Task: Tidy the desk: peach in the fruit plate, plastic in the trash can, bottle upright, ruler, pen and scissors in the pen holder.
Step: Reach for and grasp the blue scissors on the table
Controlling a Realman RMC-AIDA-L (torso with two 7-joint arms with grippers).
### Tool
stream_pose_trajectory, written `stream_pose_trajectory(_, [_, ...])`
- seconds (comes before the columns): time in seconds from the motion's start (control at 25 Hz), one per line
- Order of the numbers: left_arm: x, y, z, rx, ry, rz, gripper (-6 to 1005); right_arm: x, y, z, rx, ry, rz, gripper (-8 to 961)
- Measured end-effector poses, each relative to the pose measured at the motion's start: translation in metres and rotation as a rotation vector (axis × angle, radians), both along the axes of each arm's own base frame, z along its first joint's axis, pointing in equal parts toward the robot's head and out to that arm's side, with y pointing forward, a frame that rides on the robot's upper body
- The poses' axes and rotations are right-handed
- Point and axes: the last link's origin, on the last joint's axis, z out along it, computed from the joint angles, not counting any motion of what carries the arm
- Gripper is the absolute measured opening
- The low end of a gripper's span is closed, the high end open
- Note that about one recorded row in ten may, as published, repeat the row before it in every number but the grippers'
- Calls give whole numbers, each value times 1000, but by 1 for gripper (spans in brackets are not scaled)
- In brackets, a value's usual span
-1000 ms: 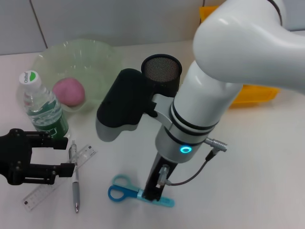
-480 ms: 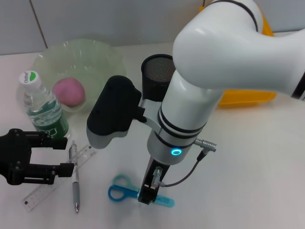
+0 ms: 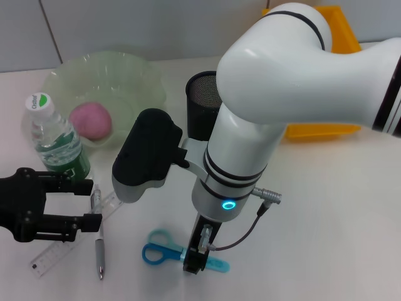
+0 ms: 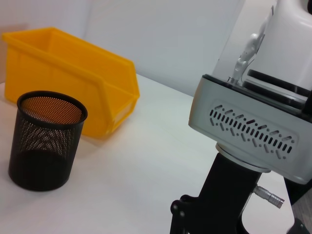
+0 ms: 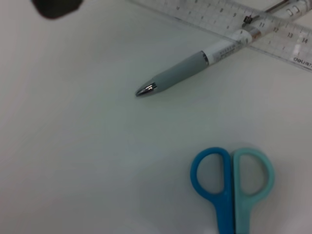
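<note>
The blue scissors [image 3: 158,251] lie flat near the table's front edge; their handles show in the right wrist view [image 5: 231,183]. My right gripper [image 3: 195,257] stands straight down on the scissors' blades. My left gripper [image 3: 91,203] is open and empty, low at the left, its fingertips beside the upper ends of the pen [image 3: 99,241] and the clear ruler [image 3: 66,244]. The pen [image 5: 192,69] lies across the ruler [image 5: 243,22]. The bottle [image 3: 57,141] stands upright. The pink peach [image 3: 91,120] lies in the green plate [image 3: 135,78]. The black mesh pen holder [image 3: 202,100] stands behind my right arm. The bottle and the ruler are plastic.
A yellow bin [image 3: 332,81] stands at the back right, also in the left wrist view [image 4: 73,78] behind the pen holder [image 4: 45,139]. My right arm's bulky white wrist [image 3: 244,157] hangs over the table's middle.
My right arm has swung left and its gripper has shifted a little left and down along the scissors. The left gripper has edged slightly right. The scissors, pen and ruler have not moved.
</note>
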Motion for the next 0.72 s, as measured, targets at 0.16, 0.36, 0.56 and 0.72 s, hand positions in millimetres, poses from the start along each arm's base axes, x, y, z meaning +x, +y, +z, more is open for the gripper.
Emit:
stream_pose_trajectory(0.16, [1,0,0,-1,0,-3,754,1,0,0,0,-5,0,346])
stream_pose_trajectory(0.36, [2,2,-1,-2,-1,-9,754,3,0,-1,1,-14,-3,346])
stream_pose_trajectory(0.56, [4,3,-3,-9,-8,-10,754,4,1,0,4,-20,-7,345])
stream_pose_trajectory(0.72, [4,3,-4,-7,-7,-9,754,4,1,0,5,-21,-9,339])
